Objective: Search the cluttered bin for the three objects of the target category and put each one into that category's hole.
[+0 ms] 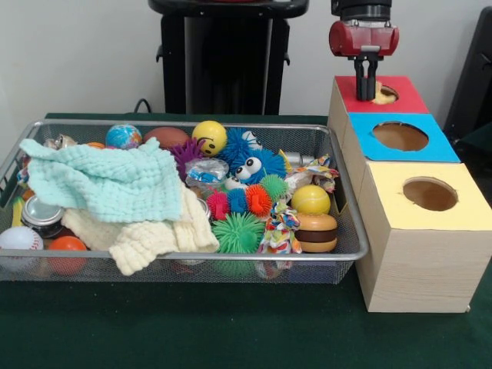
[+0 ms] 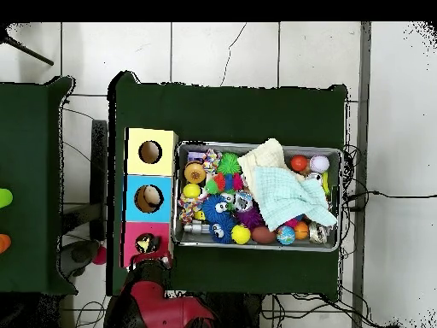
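Observation:
The silver wire-mesh bin (image 1: 184, 256) lies left of three wooden boxes; it also shows in the overhead view (image 2: 256, 145). My gripper (image 1: 367, 96) hangs tilted over the red-topped box (image 1: 411, 98), its tip at the left edge of the round hole (image 1: 390, 91). A pale yellow-tan soft toy (image 1: 384, 97) sits in that hole, right beside the gripper's tip. It is not held. In the overhead view the red arm (image 2: 162, 303) reaches to the red box (image 2: 132, 243). No orange striped toy shows in the bin.
A teal cloth (image 1: 108, 181) and a cream cloth (image 1: 146, 234) cover the bin's left half. Spiky balls, a blue googly-eyed toy (image 1: 250, 165), a smiley ball (image 1: 209, 137) and a toy burger (image 1: 316, 233) fill the rest. Blue-topped (image 1: 365, 127) and yellow-topped (image 1: 469, 207) boxes stand nearer.

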You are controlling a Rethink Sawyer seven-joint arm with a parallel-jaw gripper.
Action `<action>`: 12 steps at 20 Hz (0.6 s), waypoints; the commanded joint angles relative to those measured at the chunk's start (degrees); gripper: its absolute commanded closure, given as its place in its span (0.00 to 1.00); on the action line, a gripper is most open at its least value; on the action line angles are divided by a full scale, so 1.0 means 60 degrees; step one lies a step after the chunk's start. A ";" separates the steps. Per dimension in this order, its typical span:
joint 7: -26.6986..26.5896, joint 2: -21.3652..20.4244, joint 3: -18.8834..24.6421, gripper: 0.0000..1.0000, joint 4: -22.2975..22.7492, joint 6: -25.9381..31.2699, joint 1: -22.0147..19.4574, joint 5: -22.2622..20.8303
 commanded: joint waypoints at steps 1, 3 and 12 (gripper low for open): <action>0.0382 0.0986 -0.1056 1.00 -0.2095 -0.0364 -0.0204 0.0233; 0.0326 0.0955 -0.1184 1.00 -0.2169 -0.0317 -0.0104 0.0183; 0.0084 0.1095 -0.1922 1.00 -0.2521 -0.0366 0.0496 0.0136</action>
